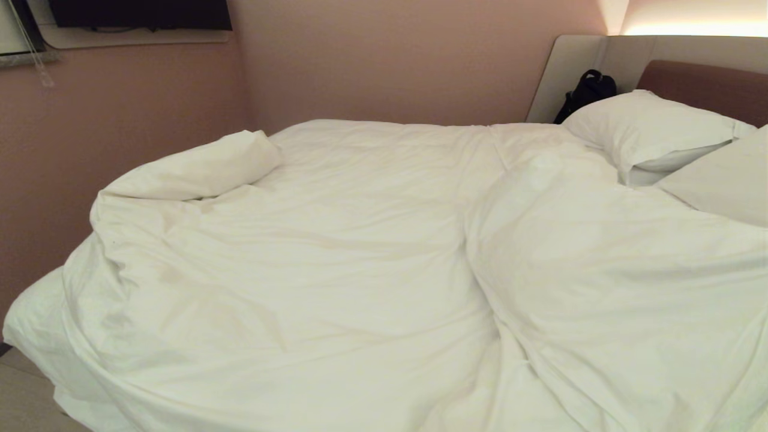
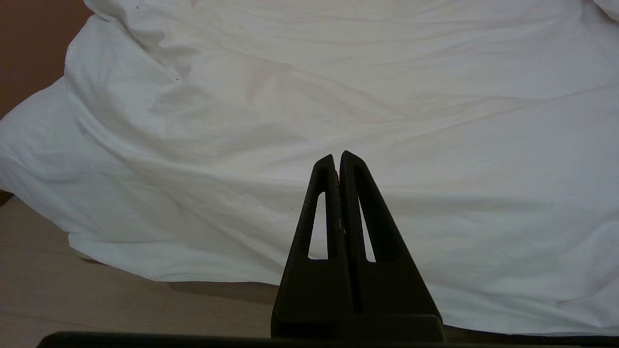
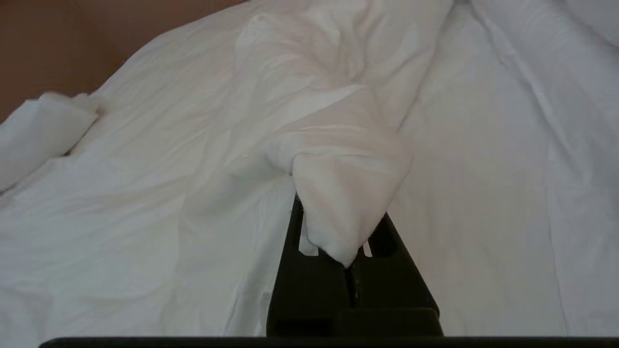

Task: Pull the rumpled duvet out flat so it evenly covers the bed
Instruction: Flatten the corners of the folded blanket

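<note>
The white puffy duvet [image 1: 360, 252] lies over most of the bed [image 1: 702, 81], with a long ridge down its middle and a rolled-back corner [image 1: 198, 165] at the far left. Neither arm shows in the head view. In the right wrist view my right gripper [image 3: 344, 212] is shut on a bunched fold of the duvet [image 3: 338, 145], which drapes over and hides its fingertips. In the left wrist view my left gripper [image 2: 337, 159] is shut on nothing, hanging just off the duvet's [image 2: 338, 87] near edge.
Two white pillows [image 1: 648, 129] lie at the head on the right, with a black bag [image 1: 588, 90] against the headboard. A pinkish wall [image 1: 120, 120] runs close along the bed's far and left sides. Beige floor [image 2: 72, 290] shows beside the bed.
</note>
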You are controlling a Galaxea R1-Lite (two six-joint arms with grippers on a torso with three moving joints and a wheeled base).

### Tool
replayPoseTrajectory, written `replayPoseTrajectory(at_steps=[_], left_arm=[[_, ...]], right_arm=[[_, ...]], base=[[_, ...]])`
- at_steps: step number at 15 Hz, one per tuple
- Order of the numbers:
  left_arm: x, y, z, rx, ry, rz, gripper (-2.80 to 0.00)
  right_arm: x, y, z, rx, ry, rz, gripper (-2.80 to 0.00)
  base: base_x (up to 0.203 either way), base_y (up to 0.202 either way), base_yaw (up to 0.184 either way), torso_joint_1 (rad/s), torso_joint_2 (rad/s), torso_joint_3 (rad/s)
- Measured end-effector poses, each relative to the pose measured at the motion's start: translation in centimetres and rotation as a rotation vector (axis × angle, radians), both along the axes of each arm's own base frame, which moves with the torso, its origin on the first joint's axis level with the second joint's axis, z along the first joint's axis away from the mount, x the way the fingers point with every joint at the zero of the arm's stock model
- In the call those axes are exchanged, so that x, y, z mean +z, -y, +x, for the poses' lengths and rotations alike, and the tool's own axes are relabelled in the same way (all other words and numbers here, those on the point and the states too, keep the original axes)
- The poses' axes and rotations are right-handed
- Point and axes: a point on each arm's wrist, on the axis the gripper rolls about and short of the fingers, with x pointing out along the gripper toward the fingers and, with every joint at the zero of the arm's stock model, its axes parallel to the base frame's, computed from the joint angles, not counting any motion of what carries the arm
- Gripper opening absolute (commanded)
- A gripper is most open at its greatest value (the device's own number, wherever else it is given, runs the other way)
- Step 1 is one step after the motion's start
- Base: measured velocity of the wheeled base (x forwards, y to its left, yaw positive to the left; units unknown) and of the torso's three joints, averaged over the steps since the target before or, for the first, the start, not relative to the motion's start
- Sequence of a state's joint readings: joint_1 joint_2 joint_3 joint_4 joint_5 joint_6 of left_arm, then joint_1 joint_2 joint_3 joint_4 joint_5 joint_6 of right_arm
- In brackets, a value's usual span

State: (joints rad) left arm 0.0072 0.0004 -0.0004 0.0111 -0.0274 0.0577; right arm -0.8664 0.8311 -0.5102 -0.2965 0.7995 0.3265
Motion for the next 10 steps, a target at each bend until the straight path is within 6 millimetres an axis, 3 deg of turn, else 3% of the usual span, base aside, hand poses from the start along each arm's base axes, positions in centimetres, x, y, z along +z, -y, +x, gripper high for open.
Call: replayPoseTrajectory(at_steps=[3, 10], left_arm=[[0.0, 0.0, 0.0, 0.0, 0.0, 0.0, -2.8], [0.0, 0.0, 0.0, 0.0, 0.0, 0.0, -2.8]], right_arm=[[-0.9, -1.6, -1.6, -0.087, -0.046, 0.082, -2.8], [-3.7, -3.0, -3.2, -0.278, -0.211, 0.212, -2.8]], base=[[0.0, 0.0, 0.0, 0.0, 0.0, 0.0], [0.0, 0.0, 0.0, 0.0, 0.0, 0.0]])
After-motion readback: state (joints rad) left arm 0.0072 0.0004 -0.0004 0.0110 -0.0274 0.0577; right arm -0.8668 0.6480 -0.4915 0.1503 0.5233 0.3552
